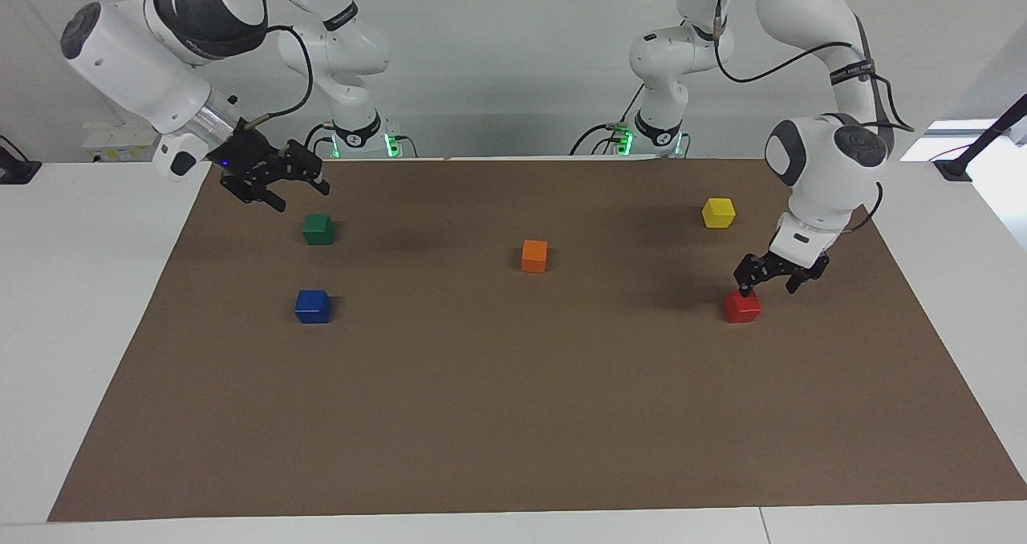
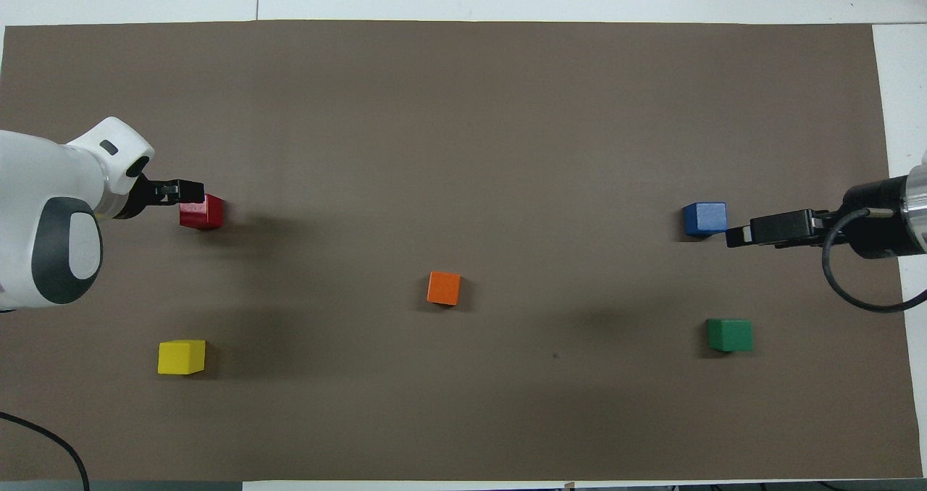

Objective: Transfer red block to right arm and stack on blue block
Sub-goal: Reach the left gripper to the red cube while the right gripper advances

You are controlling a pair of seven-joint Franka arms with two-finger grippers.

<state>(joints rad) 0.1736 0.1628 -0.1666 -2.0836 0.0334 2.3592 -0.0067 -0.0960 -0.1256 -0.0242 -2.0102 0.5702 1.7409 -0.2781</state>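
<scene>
hovering spread over the red block (image 1: 742, 306), left gripper (image 1: 772, 287) (right gripper (image 1: 298, 194) moves, parted)

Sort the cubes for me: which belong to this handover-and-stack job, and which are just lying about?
Job: red block, under the open left pincer; blue block; open right pincer, raised and moving.
Lying about: green cube, orange cube, yellow cube.

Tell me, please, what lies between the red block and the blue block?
Only the orange block, slightly nearer the robots than the line from red block to blue block, overhead view.
</scene>
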